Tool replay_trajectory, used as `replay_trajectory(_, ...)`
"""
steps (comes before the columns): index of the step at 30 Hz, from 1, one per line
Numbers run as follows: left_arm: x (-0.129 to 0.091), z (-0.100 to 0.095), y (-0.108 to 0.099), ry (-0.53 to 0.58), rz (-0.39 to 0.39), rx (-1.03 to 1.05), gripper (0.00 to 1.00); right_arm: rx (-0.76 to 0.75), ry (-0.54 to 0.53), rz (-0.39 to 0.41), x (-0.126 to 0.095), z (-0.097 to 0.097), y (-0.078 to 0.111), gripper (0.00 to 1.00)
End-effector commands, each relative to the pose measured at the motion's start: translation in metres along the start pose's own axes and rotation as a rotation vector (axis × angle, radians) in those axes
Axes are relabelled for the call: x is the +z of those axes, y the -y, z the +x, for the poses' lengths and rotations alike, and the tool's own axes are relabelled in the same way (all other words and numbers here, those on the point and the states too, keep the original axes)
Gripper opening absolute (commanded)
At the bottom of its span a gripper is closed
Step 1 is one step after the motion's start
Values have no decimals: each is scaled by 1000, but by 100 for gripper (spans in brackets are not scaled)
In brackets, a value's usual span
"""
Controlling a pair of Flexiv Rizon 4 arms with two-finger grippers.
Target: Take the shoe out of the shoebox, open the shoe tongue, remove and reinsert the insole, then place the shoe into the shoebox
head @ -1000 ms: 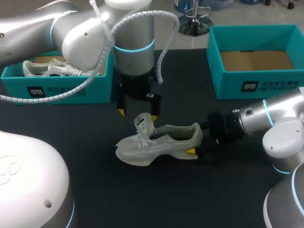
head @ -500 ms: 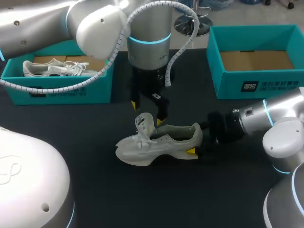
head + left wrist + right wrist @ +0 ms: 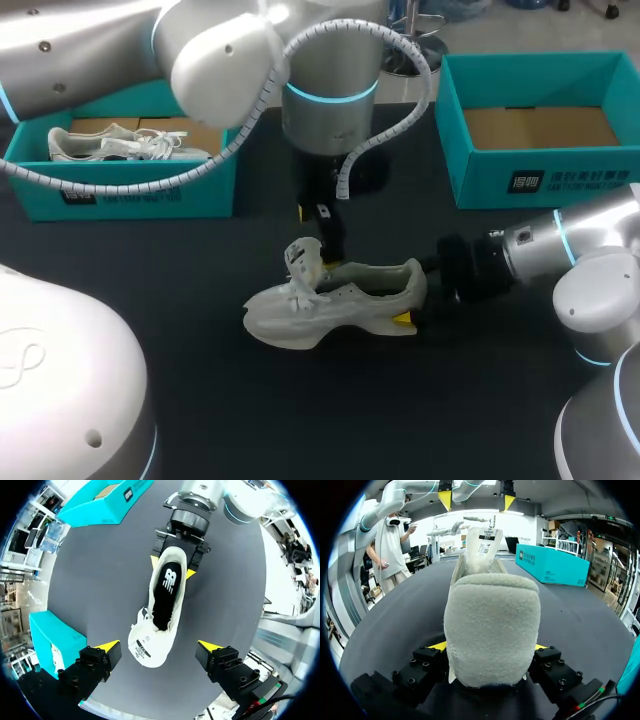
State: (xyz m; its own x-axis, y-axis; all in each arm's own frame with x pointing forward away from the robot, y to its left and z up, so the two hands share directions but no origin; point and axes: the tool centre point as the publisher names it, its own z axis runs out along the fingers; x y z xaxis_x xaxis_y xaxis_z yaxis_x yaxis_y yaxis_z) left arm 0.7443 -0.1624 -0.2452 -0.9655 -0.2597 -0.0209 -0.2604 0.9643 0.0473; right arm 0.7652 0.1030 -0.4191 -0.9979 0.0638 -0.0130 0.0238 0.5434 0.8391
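Right fingers [image 3: 489,647]: closed on the heel of the grey-white sneaker [image 3: 335,300], one yellow tip against each side of the heel cup. The right arm comes in low from the counter's right edge, roughly level with the surface.

Left fingers [image 3: 159,645]: open and spread wide, pointing down over the sneaker's front half. In the left wrist view there is dark counter between each tip and the sneaker, so neither touches it. The left arm reaches in from the left edge, past the teal shoebox there, and hangs upright over the middle.

Sneaker: upright on its sole near the middle of the black counter [image 3: 350,420], toe toward the left edge, heel toward the right edge. The tongue [image 3: 305,262] stands up with its label showing. A black insole [image 3: 167,590] lies inside the opening.

Boxes: one teal shoebox [image 3: 140,190] sits at the far left corner with a second pale sneaker [image 3: 110,143] lying inside it. Another teal shoebox [image 3: 540,180] sits at the far right corner, its brown cardboard floor showing. Both are well apart from the gripped sneaker.
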Motion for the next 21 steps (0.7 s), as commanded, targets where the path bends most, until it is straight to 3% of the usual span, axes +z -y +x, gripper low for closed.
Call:
replay_trajectory(1, 5, 8, 8, 36, 76, 393, 100, 0, 1, 4, 2, 0, 0, 0)
replay_trajectory(2, 6, 9, 11, 32, 83, 405, 84, 0, 1, 4, 2, 0, 0, 0)
replay_trajectory(3, 7, 10, 15, 27, 93, 403, 34, 0, 1, 4, 2, 0, 0, 0)
replay_trajectory(4, 9, 11, 18, 32, 90, 403, 4, 0, 1, 4, 2, 0, 0, 0)
replay_trajectory(5, 10, 12, 22, 32, 96, 416, 0, 0, 1, 4, 2, 0, 0, 0)
replay_trajectory(11, 18, 17, 38, 26, 129, 435, 0, 0, 1, 4, 2, 0, 0, 0)
replay_trajectory(15, 19, 21, 44, 17, 83, 444, 0, 0, 1, 4, 2, 0, 0, 0)
replay_trajectory(21, 19, 21, 44, 17, 83, 444, 0, 0, 1, 4, 2, 0, 0, 0)
